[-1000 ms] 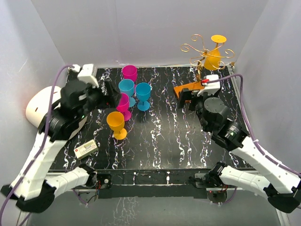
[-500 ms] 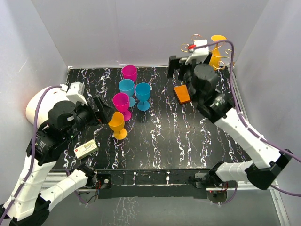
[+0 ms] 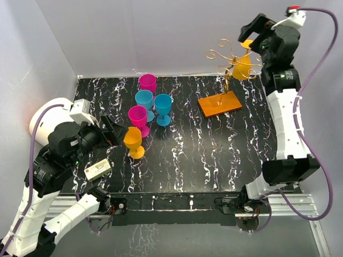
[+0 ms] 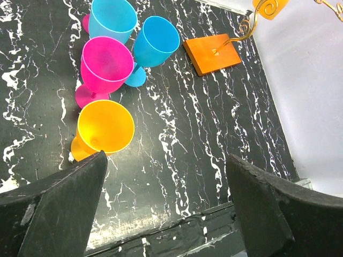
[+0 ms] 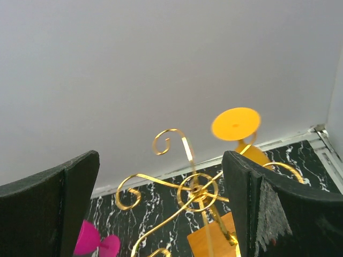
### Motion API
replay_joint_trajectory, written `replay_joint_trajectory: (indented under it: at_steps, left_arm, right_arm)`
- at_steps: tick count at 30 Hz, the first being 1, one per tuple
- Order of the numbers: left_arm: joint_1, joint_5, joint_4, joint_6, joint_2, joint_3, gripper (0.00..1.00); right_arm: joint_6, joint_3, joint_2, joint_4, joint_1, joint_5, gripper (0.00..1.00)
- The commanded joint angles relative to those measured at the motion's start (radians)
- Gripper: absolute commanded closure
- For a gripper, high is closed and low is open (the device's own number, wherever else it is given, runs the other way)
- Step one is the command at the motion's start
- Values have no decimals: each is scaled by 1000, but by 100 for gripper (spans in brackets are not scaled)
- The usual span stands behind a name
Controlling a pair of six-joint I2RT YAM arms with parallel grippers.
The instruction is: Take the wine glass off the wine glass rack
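Wine glass (image 3: 244, 63) hangs upside down on the gold rack (image 3: 225, 56) at the bench's (image 3: 187, 160) far right corner, ungripped, the right jaws hovering nearby, spread apart, so the whole lift-off remains.

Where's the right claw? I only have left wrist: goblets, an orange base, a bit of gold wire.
Observer: Top external has the right claw raised high at the back right, up by the top of the wine glass rack, where one orange wine glass hangs upside down, foot up.
Operator: Gripped?
Observer: No. Right wrist shows that claw open, its fingers wide apart. The rack's gold curls and the glass's foot sit farther off in the gap between them, and nothing touches either finger.
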Motion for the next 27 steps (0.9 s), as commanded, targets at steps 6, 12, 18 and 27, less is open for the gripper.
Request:
replay_joint_trajectory:
  at_steps: [6,12,18,27]
  left_arm:
    - [2,31,-16,-10,26,14,9]
    - [2,77,6,-13,87,27,9]
    - [1,102,2,-17,153,64,9]
    - [2,97,-42,-3,232,150,9]
  right_arm:
    - [285,98,163,-28,-286,-317,21]
    - [270,188,292,-53,-337,-357,28]
    - [242,277,388,-85,-345,-372,38]
    - [227,393,501,-109,-346,-387,47]
